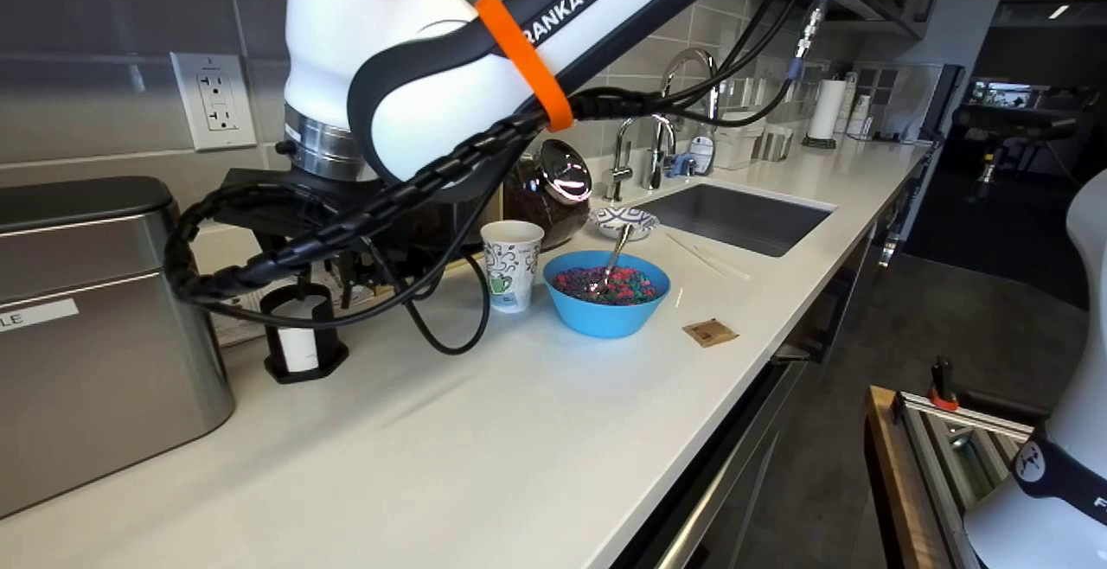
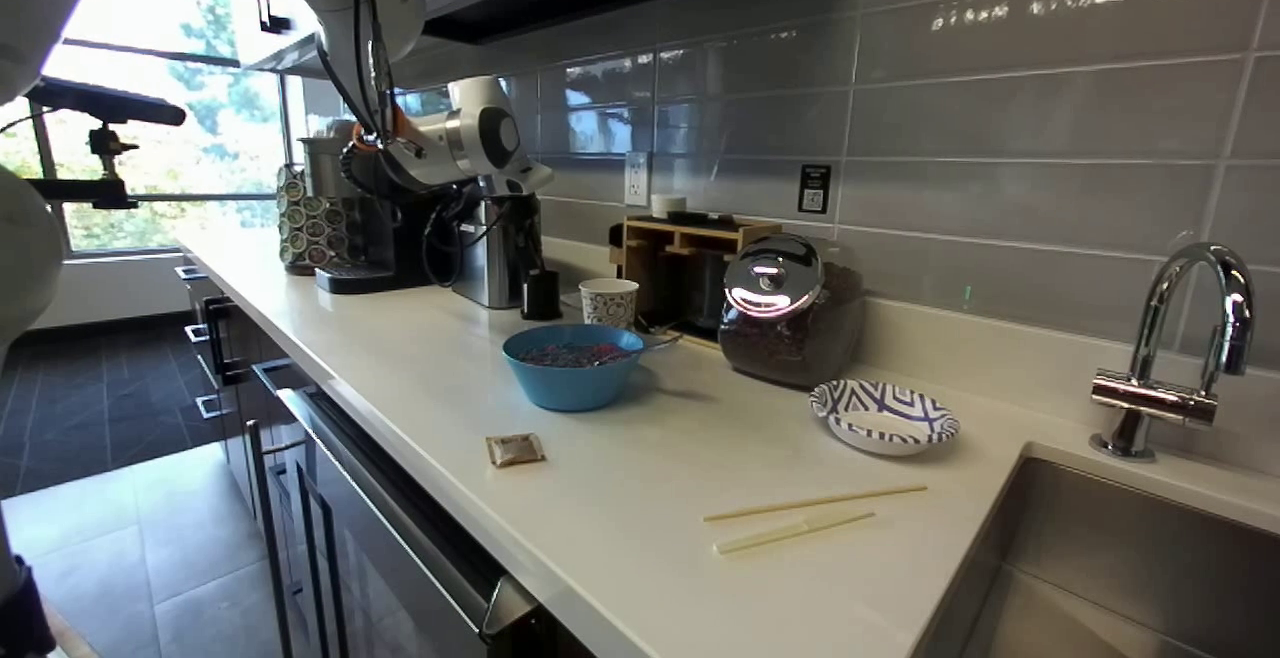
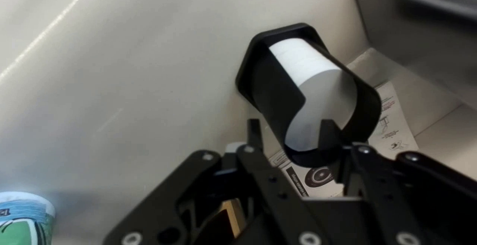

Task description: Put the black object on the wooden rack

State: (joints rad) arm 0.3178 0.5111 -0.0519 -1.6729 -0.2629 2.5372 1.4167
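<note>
The black object (image 1: 298, 348), a small black cup-like holder with a white patch, stands upright on the counter beside the grey bin. It also shows in an exterior view (image 2: 541, 295) and the wrist view (image 3: 275, 85). My gripper (image 3: 291, 127) is open at its upper rim. In the wrist view one finger overlaps its opening and the other is outside its wall; I cannot tell whether they touch it. In an exterior view the gripper (image 1: 325, 285) is just above it. The wooden rack (image 2: 652, 225) stands against the wall, mostly hidden by the arm elsewhere; a corner (image 3: 234, 215) shows behind the gripper.
The grey metal bin (image 1: 104, 361) stands close beside the black object. A patterned paper cup (image 1: 512, 266), a blue bowl (image 1: 605, 318) with a spoon and a dark glass jar (image 2: 790, 318) stand near the rack. A white cylinder (image 2: 668, 205) sits on top of the rack. Cables hang near the gripper.
</note>
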